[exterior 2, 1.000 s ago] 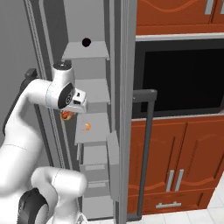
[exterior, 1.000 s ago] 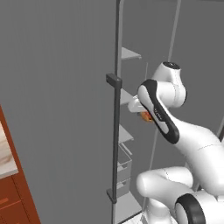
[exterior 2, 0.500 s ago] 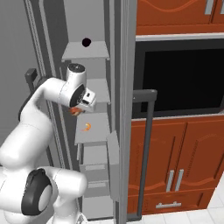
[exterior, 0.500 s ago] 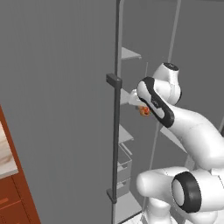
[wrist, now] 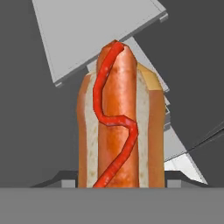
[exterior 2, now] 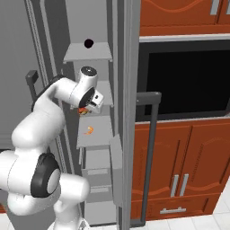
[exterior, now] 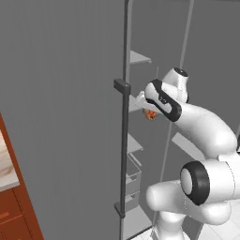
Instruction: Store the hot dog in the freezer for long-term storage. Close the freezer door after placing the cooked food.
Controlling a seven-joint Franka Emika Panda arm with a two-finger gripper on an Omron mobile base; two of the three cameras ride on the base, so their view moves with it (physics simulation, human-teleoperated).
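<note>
The hot dog (wrist: 120, 127), a tan bun with a red sausage and a sauce squiggle, stands upright in my gripper (wrist: 121, 181), which is shut on its lower end. In the right base view the gripper (exterior 2: 85, 109) holds the hot dog (exterior 2: 82, 110) inside the open freezer (exterior 2: 87, 53), just above a middle white shelf. From the left, the hot dog (exterior: 150, 114) hangs under the hand, past the edge of the freezer door (exterior: 61, 117). That door stands wide open, its long dark handle (exterior: 124, 140) facing me.
A small orange item (exterior 2: 89, 130) lies on the shelf below the hand. White drawers (exterior 2: 96, 166) fill the freezer's lower part. The wider door's handle (exterior 2: 150, 152) and the dark built-in oven (exterior 2: 184, 81) are to the right, above red-brown cabinets (exterior 2: 179, 170).
The hand has carried the hot dog a little deeper into the freezer, rightward in the right base view. The elbow has swung higher and forward. The grip has stayed shut.
</note>
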